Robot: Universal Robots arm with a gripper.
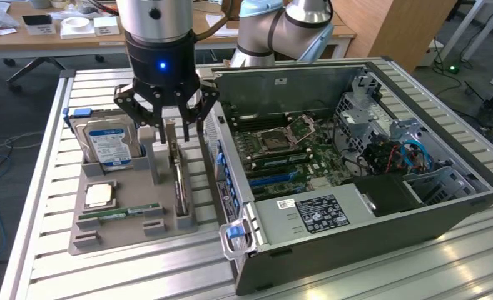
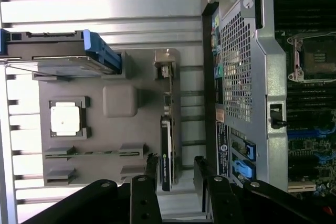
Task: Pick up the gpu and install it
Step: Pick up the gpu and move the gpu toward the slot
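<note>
Black pincer [image 1: 173, 128] spread over thin flat gpu [image 1: 179, 181], edgewise in matte grey tray [image 1: 126, 220].

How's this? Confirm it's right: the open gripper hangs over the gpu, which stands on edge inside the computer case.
The gpu stands on edge in the grey holder beside the computer case, not inside it, as the exterior view shows. The open gripper does hang over it.

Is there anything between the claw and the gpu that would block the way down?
Nothing visible does. The open claw hangs above the gpu, which stands on edge in the gray holder, and the space between it and the card's upper edge looks free.
</note>
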